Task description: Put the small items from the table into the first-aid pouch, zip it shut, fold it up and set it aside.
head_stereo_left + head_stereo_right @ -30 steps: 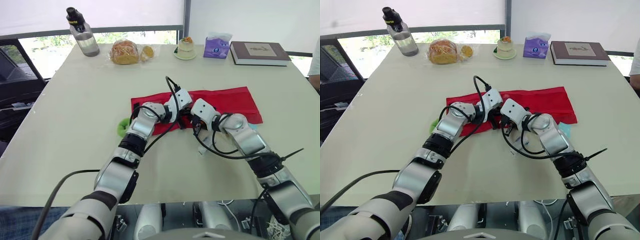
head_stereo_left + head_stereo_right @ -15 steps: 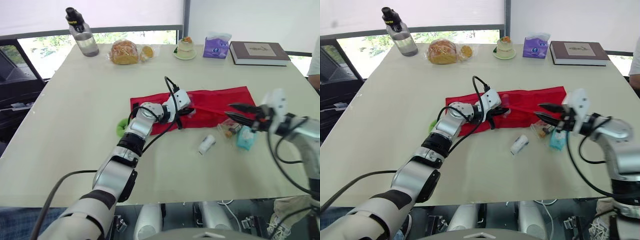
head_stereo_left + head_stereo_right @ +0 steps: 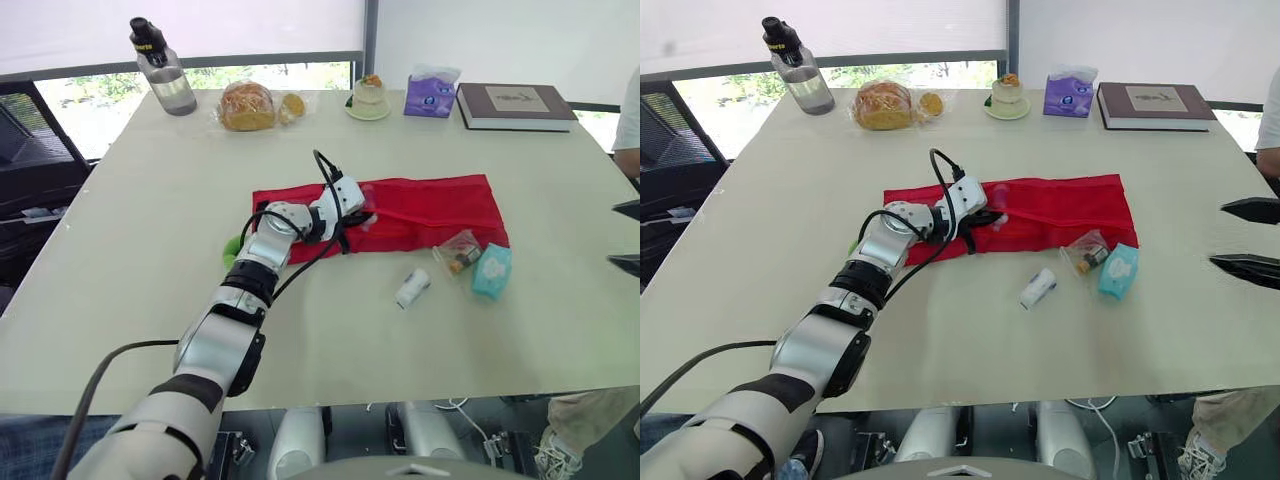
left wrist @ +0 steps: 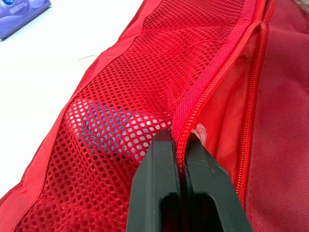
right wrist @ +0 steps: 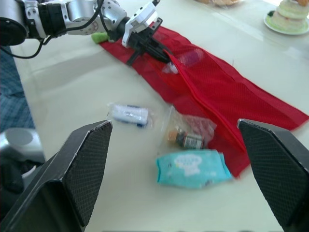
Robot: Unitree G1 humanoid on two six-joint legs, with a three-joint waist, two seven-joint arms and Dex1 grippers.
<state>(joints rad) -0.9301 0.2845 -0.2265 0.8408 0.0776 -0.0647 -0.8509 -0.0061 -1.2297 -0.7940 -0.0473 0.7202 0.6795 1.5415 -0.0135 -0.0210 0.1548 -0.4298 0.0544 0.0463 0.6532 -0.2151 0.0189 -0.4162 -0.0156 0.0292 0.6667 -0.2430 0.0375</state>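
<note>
Pouch count: one red pouch [image 3: 1060,210], flat near the middle of the desk [image 3: 940,330].
Pouch axis: long side parallel to the far edge, one short end toward the left edge, the other toward the right edge.
Loose items: three, just off the pouch's right end on the near side: a white tube [image 3: 1037,288], a clear bag [image 3: 1087,253] with a small bottle inside, and a teal pack [image 3: 1118,270] touching the bag.
Green thing [image 3: 232,246]: one, at the pouch's left end, partly hidden.
Far edge: one water bottle [image 3: 785,65], one bagged loaf [image 3: 883,104], one cake [image 3: 1007,95], one purple pack [image 3: 1072,92], one book [image 3: 1155,103].
Left end effector [image 4: 179,140]: pinched tight on the pouch's zipper band [image 4: 217,72], over the left half.
Right end effector [image 3: 1218,235]: spread wide, holding nothing, above the right edge.
Left wrist view: mesh pocket [image 4: 125,87] up close, a blue item [image 4: 104,130] behind it.
Right wrist view: all three loose items, plus the other arm at the pouch.
</note>
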